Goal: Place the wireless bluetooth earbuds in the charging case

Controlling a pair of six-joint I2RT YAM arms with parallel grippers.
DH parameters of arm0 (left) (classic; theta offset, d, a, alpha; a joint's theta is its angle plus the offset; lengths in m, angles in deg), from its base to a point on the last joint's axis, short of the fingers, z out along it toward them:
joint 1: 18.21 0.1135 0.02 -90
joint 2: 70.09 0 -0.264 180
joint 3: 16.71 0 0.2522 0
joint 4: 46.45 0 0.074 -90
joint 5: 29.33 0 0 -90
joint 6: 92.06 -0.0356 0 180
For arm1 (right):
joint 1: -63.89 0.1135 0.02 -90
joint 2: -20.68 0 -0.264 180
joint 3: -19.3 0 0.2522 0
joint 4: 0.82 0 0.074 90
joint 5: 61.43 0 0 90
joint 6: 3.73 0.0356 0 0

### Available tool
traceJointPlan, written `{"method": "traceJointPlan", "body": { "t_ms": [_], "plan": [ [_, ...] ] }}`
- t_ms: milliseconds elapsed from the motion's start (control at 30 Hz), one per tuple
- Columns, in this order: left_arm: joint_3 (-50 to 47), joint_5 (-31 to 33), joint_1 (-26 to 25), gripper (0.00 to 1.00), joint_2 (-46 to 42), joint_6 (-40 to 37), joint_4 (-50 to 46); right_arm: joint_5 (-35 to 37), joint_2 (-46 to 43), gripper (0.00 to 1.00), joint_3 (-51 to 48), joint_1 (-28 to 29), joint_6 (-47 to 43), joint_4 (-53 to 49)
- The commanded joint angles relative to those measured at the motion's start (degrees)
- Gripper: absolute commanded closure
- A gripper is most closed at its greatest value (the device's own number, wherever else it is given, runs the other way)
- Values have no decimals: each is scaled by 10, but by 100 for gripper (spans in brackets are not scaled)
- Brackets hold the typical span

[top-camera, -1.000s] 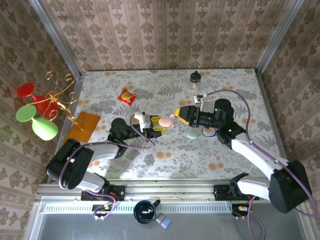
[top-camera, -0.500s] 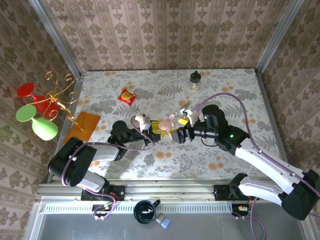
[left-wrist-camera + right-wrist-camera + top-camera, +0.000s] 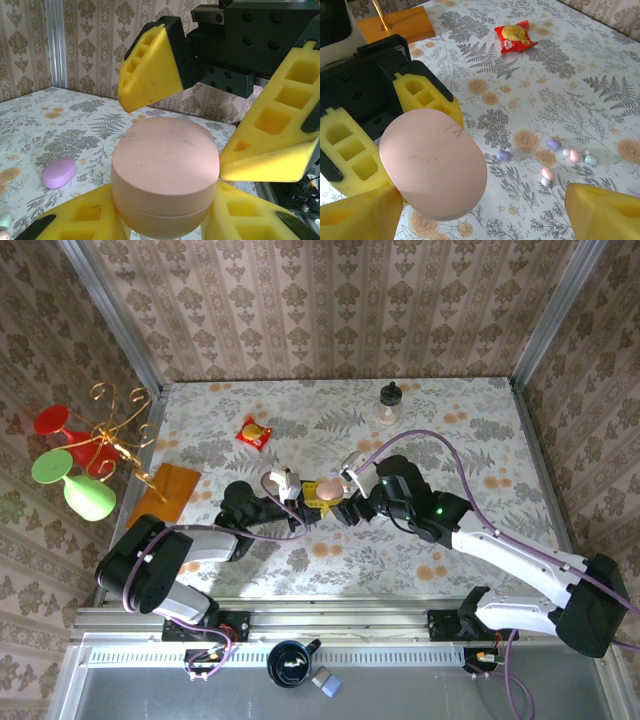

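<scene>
Left gripper (image 3: pixel 162 220) is clamping its yellow foam fingers on the lower half of a salmon-pink, pebble-shaped plastic charging case (image 3: pixel 165 167) and is holding it clear of the floral tablecloth (image 3: pixel 470 410). The case lid is sitting shut, with the seam line showing all round.

Right gripper (image 3: pixel 482 210) is facing the left one from the right, jaws spread wide and gripping nothing. Its two yellow fingers are straddling the upper half of the same case. One finger is standing just above the lid with a gap showing. The other is lying close against the case's edge; contact cannot be confirmed.

The small pastel plastic earbuds (image 3: pixel 547 173) are lying loose on the tablecloth in a scattered cluster of pink, lilac and pale mint pieces. All are outside the case and well apart from both grippers.

A second, lilac pebble-shaped case (image 3: pixel 58 172) is resting on the cloth, left of the pink one in the left wrist view. A red foil snack packet (image 3: pixel 254 433) is lying farther back and to the left. A small clear bottle with a dark cap (image 3: pixel 390 400) is standing near the far edge. A gold wire stand on a wooden base (image 3: pixel 165 490) is holding red and green glasses (image 3: pixel 60 465) at the left edge.
</scene>
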Motion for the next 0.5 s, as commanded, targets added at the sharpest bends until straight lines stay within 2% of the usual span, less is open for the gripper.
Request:
{"method": "traceJointPlan", "body": {
  "t_ms": [0,333,467],
  "plan": [
    [-6,-25,-3,65,-10,-16,14,50,-19,15,9,-6,23,33],
    [-9,-32,-2,65,-7,-23,15,47,-16,16,18,-23,69,36],
    [-11,-39,-3,65,-12,-20,14,20,-11,17,23,-37,77,37]
  ]
}}
